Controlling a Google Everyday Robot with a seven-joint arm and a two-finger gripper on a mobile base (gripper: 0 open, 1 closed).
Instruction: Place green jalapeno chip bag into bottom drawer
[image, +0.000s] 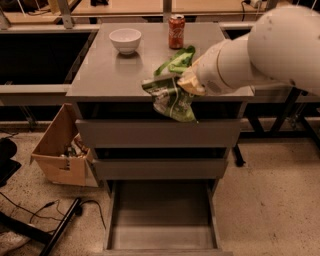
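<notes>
The green jalapeno chip bag (171, 99), dark green foil with a pale label panel, hangs in the air at the front edge of the cabinet top, over the top drawer front. My gripper (187, 83) is at the end of the white arm (260, 50), which reaches in from the right. It is shut on the bag's upper right corner. The bottom drawer (162, 235) is pulled out at floor level, straight below the bag, showing a bare grey floor and low side walls.
A larger lime-green and white bag (177, 59) lies on the cabinet top (105, 75) just behind the gripper. A white bowl (125, 39) and a red soda can (176, 24) stand at the back. Two shut drawers (150, 134) sit above the open one. A cardboard box (59, 149) and cables are on the floor at left.
</notes>
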